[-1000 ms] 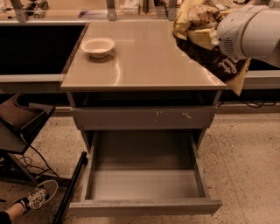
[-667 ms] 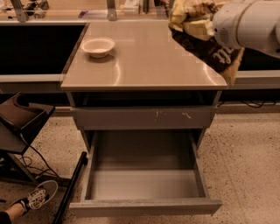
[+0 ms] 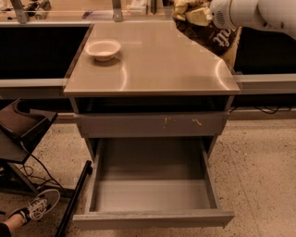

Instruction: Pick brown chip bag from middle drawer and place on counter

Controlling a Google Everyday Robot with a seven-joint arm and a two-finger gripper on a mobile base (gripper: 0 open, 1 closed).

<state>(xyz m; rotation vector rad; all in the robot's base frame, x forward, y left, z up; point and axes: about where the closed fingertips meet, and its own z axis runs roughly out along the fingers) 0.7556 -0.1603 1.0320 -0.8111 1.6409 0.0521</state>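
Note:
The brown chip bag (image 3: 210, 34), dark brown with pale yellow ends and white lettering, hangs in the air over the counter's far right corner. My gripper (image 3: 203, 16) is at the end of the white arm (image 3: 252, 11) and is shut on the bag's top, mostly hidden by bag and arm. The middle drawer (image 3: 152, 218) is pulled fully out below, and its inside is bare. The tan glossy counter (image 3: 152, 60) lies just below and left of the bag.
A white bowl (image 3: 103, 49) sits at the counter's back left. A shut grey drawer front with pale scratch marks (image 3: 152, 124) is above the open drawer. Dark side shelves (image 3: 37, 46) flank the counter. A dark stand (image 3: 21, 127) and a person's shoe (image 3: 39, 206) are on the floor at left.
The arm has carried the bag back and to the left, from beyond the counter's right edge to above its far right corner. Bowl and drawer have not moved.

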